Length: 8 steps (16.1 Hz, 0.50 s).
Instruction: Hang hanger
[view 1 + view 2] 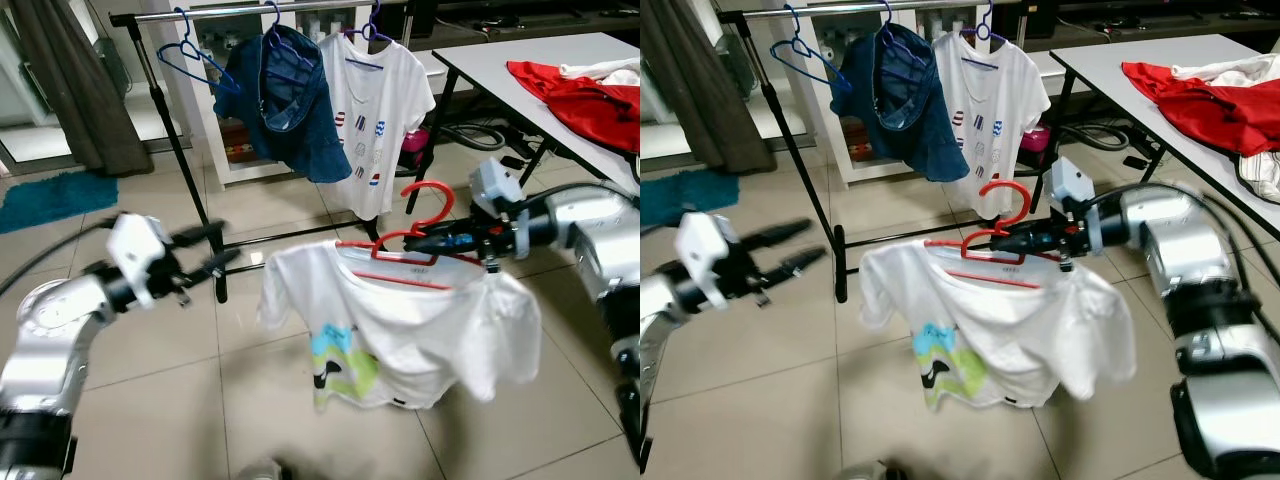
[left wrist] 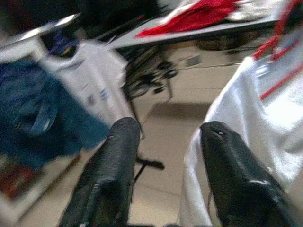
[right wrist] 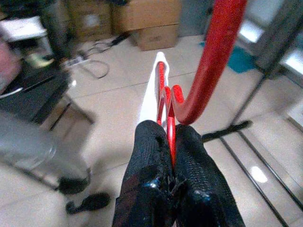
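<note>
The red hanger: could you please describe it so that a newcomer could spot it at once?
Look in front of the clothes rack, above the tiled floor. There the right gripper pinches the red hanger, which carries a white T-shirt. The hangers on the rail are blue or purple; this one is red.

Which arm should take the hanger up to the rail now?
Right. The right gripper is already shut on the red hanger carrying the white T-shirt, facing the clothes rail. The left gripper is open, holding nothing.
</note>
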Tool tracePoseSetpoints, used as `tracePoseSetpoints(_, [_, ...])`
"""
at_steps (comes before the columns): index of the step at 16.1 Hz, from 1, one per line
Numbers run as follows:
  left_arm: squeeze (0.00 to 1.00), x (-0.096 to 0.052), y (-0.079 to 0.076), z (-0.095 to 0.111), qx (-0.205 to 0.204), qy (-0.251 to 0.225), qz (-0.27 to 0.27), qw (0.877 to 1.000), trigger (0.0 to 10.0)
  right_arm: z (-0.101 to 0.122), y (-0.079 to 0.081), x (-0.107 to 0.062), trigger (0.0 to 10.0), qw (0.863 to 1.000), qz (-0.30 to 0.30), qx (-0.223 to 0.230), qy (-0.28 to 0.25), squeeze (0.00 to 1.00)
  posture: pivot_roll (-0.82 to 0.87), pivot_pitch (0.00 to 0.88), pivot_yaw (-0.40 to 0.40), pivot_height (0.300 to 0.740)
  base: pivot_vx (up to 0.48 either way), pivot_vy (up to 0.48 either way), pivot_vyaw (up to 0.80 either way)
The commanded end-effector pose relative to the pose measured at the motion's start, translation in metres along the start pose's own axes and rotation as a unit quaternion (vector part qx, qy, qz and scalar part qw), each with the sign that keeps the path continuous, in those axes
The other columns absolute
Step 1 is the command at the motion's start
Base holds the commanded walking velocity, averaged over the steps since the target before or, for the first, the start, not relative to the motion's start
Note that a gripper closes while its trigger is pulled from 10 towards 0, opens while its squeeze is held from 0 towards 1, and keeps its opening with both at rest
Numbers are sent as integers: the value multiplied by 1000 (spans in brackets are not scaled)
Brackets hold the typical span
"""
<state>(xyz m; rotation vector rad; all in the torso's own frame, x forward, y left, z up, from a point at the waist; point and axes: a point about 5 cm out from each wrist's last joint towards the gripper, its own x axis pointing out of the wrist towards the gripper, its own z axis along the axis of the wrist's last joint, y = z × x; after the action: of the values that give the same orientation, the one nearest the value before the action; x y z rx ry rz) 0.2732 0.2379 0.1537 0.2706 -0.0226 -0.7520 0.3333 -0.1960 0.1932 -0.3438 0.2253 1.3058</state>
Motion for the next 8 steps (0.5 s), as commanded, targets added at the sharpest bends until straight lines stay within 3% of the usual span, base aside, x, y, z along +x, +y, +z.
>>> tracePoseSetpoints(1, [1000,-3,-7,-12,-56,38,34,997,10000,1,-2,5,0,996,-83,14,-41,0,-111,0,62,740,0,0,0])
tracePoseSetpoints(2, [1000,-2,-13,-13,-73,24,65,995,10000,-5,2,15,0,989,-127,45,-65,0,-113,0,64,740,0,0,0])
tracePoseSetpoints(3, [263,3,-17,-12,-83,2,120,989,10000,-18,12,26,0,977,-185,73,-71,0,-114,0,68,740,0,0,0])
tracePoseSetpoints(4, [263,4,-16,-13,-90,-4,143,986,10000,-23,16,31,0,972,-209,85,-72,0,-114,0,70,740,0,0,0])
tracePoseSetpoints(5, [0,7,-17,-13,-104,-25,180,978,10000,-32,27,42,0,961,-241,111,-80,0,-116,0,73,740,0,0,0])
tracePoseSetpoints(7, [0,14,-29,-12,-126,-31,202,971,10000,-43,48,58,0,932,-313,166,-76,0,-120,0,94,740,0,0,0])
tracePoseSetpoints(8, [0,19,-37,-9,-136,-24,213,967,10000,-44,55,61,0,910,-357,195,-81,0,-112,0,96,740,0,0,0])
